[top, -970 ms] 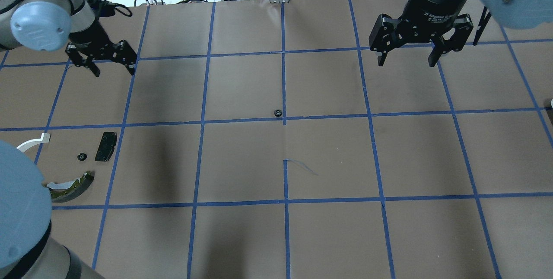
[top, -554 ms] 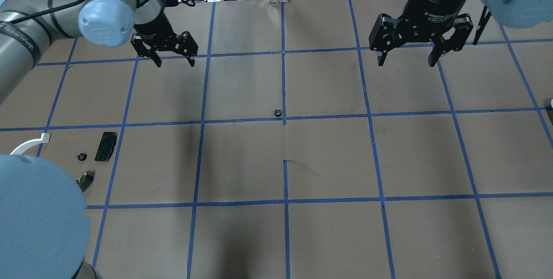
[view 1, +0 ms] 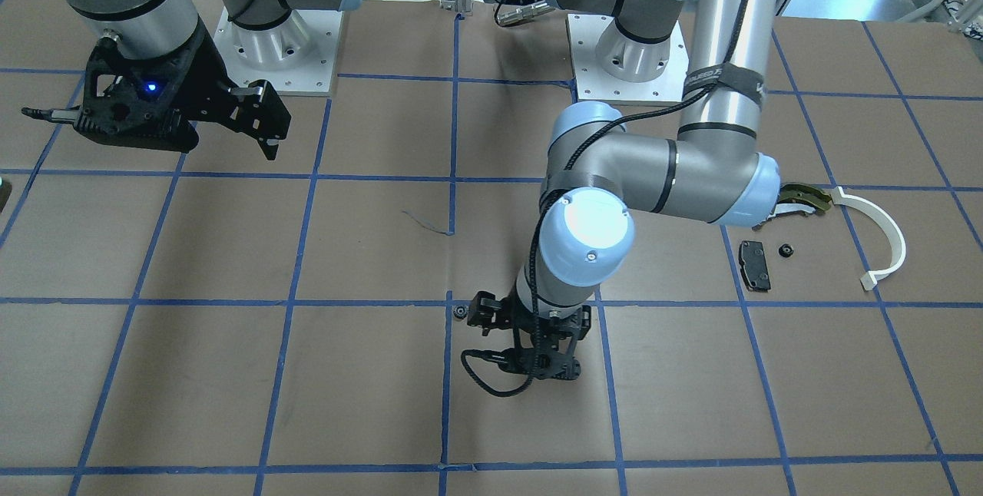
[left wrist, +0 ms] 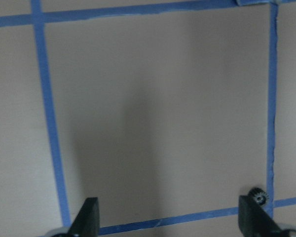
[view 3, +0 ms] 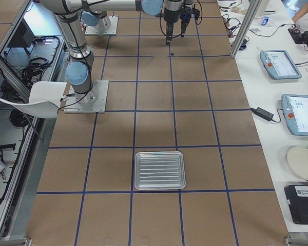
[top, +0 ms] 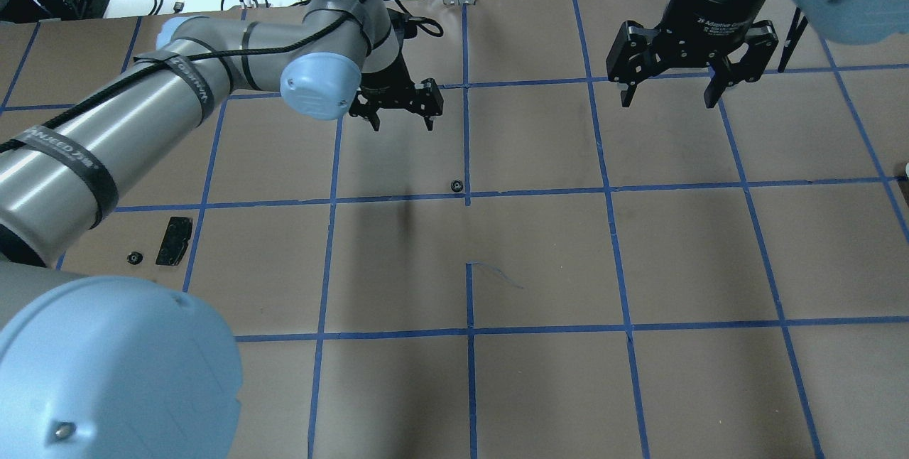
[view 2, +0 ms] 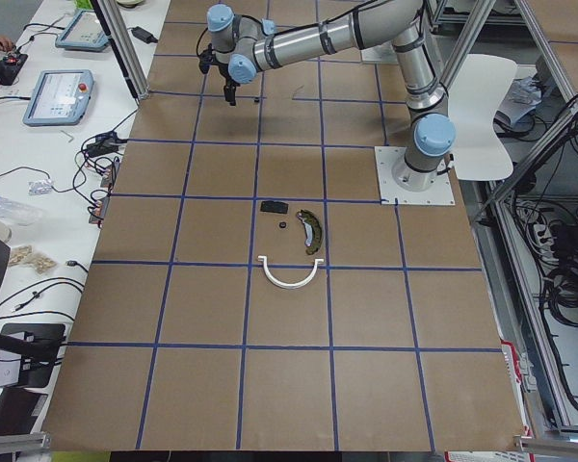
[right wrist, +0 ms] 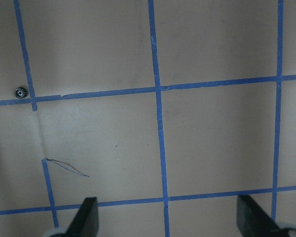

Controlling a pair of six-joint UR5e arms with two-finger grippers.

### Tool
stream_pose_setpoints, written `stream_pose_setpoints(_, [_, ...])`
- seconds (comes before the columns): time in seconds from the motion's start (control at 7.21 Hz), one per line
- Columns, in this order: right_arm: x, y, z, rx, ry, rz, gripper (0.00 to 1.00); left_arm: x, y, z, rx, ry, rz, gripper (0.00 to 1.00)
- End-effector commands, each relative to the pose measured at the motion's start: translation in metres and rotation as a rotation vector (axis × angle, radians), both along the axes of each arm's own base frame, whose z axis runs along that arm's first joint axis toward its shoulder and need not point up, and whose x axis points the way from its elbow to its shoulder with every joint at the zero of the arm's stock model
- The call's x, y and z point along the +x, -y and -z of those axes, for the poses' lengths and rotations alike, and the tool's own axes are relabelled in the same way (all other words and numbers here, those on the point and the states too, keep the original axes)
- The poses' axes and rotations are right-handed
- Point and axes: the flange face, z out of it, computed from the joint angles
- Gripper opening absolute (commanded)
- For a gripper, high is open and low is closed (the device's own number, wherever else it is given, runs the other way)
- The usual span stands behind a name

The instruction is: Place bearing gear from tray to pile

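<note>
Overhead, the left arm's elbow hides much of the pile [view 1: 785, 251]; only its black pad [top: 174, 240] and a small black part [top: 133, 257] show. The left hand [top: 402, 123] hovers, fingers apart, empty, near the bearing gear [top: 456, 185], which lies on the bench [top: 398, 267] at a tape crossing. The right hand [top: 667, 104] hangs spread, empty, wrist cut off.
</note>
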Motion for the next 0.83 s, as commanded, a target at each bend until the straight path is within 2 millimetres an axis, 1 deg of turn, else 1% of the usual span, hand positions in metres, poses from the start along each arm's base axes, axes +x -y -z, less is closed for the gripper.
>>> stream_pose_setpoints(0.0, [0.000,0.000,0.000,0.000,0.001,0.000,1.00,-0.042,-0.017,0.031,0.032,0.008,0.049,1.00])
stream_pose_setpoints(0.14, [0.000,0.000,0.001,0.001,0.001,0.000,1.00,-0.044,-0.030,0.047,0.064,0.021,0.041,1.00])
stream_pose_setpoints(0.42, [0.000,0.000,0.003,0.004,0.001,0.000,1.00,-0.044,-0.037,0.072,0.048,0.016,0.038,1.00])
stream_pose_setpoints(0.55, [0.000,0.001,0.004,0.007,0.001,0.000,1.00,-0.051,-0.040,0.079,0.042,0.014,0.050,1.00])
stream_pose_setpoints(0.69, [0.000,0.000,0.004,0.009,0.001,0.000,1.00,-0.057,-0.042,0.080,0.041,0.013,0.060,0.95])
